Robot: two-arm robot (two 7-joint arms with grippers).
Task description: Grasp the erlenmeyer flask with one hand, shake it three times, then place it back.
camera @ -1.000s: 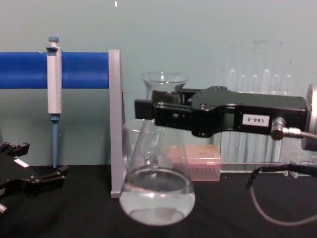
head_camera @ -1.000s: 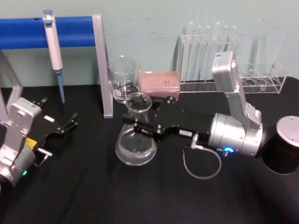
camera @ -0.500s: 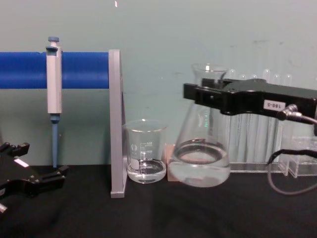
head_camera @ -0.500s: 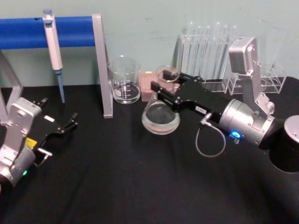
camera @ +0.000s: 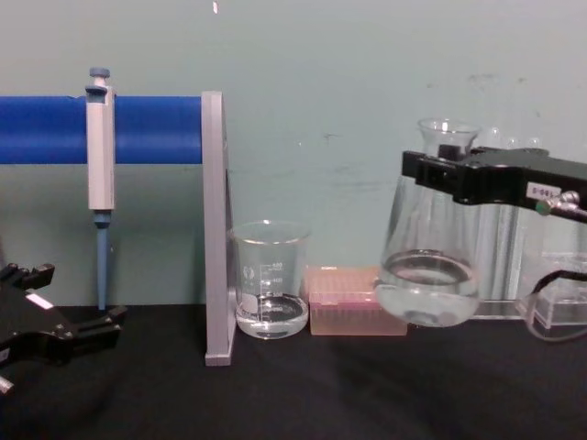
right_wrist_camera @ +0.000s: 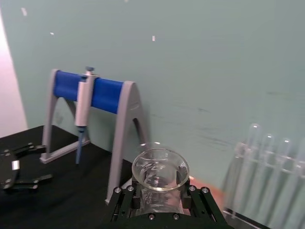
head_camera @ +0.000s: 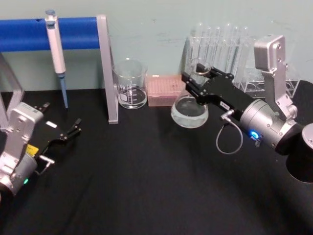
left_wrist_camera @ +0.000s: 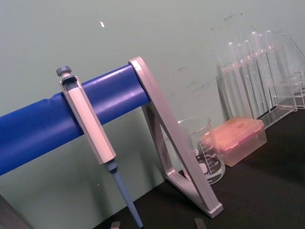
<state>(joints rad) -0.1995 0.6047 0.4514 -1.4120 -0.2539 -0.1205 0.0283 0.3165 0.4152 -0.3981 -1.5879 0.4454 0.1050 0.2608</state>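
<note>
Beaker (camera: 269,280) and pink tip box (camera: 356,312) stand left of the erlenmeyer flask (camera: 429,275), held aloft centre-right, clear liquid inside. The right gripper (head_camera: 195,82) pinches its neck; left gripper (head_camera: 66,133) lies spread, lower left.

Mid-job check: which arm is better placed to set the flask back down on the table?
Right. The right claw is shut on the neck of the clear glass conical flask, holding it lifted above the black table; the left claw sits open, far off at the left.
</note>
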